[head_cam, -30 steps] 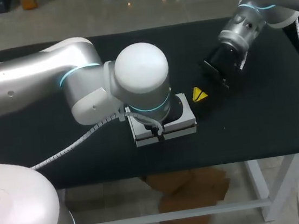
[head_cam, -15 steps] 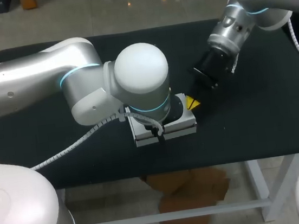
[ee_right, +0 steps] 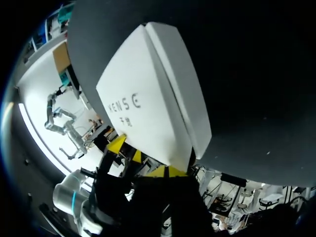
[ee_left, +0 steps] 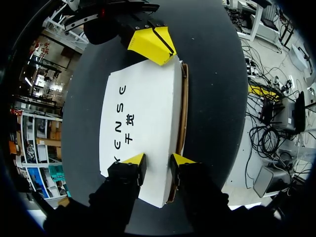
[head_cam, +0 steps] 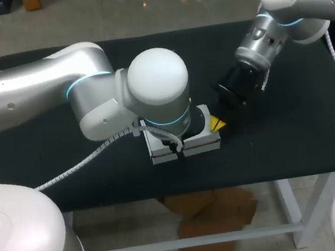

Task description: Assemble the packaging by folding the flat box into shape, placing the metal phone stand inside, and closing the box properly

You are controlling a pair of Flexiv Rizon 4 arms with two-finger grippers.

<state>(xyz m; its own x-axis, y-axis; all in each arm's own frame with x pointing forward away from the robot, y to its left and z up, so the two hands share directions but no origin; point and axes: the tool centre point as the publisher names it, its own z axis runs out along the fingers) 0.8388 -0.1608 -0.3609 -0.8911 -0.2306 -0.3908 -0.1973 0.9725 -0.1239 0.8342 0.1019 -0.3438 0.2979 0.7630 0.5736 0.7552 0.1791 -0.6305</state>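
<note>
A white printed box (head_cam: 201, 141) lies on the black table (head_cam: 292, 141) with its lid down; a brown cardboard edge (ee_left: 183, 98) shows along one long side. My left gripper (ee_left: 158, 160) stands open over the box's near end, with one yellow fingertip over the lid and the other at the front side. My right gripper (head_cam: 218, 123) is shut, and its joined tips touch the box's right end. They show as a yellow wedge (ee_left: 150, 44) at the far end in the left wrist view. In the right wrist view this gripper (ee_right: 163, 172) meets the box (ee_right: 148, 98) at a corner. No phone stand is visible.
My left arm's bulky wrist (head_cam: 157, 90) hangs over the box and hides most of it from above. The box sits close to the table's front edge (head_cam: 254, 183). Dark tabletop stretches out to either side.
My right arm has swung left and down, bringing its shut tips from a gap beside the box up against its right end. The left arm and the box have stayed in place.
</note>
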